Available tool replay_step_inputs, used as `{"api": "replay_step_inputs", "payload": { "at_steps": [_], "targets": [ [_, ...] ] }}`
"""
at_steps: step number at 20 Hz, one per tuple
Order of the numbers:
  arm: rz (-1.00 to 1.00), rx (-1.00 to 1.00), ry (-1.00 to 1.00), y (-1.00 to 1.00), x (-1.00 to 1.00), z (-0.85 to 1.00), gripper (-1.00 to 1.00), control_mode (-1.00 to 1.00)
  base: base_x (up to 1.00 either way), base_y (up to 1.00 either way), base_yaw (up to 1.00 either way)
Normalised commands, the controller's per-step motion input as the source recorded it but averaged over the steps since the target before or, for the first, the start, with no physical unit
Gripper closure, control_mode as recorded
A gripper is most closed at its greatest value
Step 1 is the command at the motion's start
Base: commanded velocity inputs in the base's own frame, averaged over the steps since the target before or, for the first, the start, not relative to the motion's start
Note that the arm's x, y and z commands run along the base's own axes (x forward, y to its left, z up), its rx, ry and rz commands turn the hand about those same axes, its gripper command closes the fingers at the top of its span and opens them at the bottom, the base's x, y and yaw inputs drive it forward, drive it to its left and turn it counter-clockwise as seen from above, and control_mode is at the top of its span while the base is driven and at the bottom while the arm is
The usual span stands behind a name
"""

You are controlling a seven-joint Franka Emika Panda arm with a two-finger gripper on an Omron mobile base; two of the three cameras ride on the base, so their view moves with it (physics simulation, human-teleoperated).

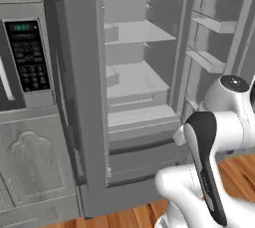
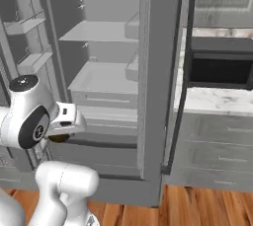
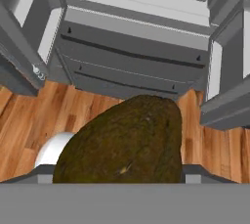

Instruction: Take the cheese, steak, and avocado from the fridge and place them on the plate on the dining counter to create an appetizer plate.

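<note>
Gripping the avocado, the gripper has its jaws spread wide around the dark brown-olive ball, which sits low and close in the hand view with wood floor beneath it. In the right base view the same brown lump peeks out just under the white hand, in front of the fridge.

Taking the fridge as the landmark and reading from left to right in the left base view: a microwave with green digits sits just left of the fridge, then comes the fridge's near door edge, then its pale inner shelves, which look bare, then the right door with its 2 visible racks, and finally the arm, in front of that right door and outside the cavity.

The step in hand looks like carrying the avocado away to the plate on the dining counter. To do it well, the grip should stay firm, since a rounded fruit can roll between 2 flat fingers, and the hand should clear both door edges before the base turns.
</note>
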Motion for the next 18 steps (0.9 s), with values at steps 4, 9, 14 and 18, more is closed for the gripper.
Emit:
{"api": "replay_step_inputs", "payload": {
  "at_steps": [4,9,14,18],
  "targets": [
    [0.0,0.0,0.0,0.0,0.0,0.0,1.0,1.0,-1.0,-0.59,0.0],
    [0.0,0.0,0.0,0.0,0.0,0.0,1.0,1.0,-1.0,-0.44,0.0],
    [0.0,0.0,0.0,0.0,0.0,0.0,1.0,1.0,-1.0,-0.53,0.0],
    [0.0,0.0,0.0,0.0,0.0,0.0,1.0,1.0,-1.0,-0.32,0.0]
  ]
}}
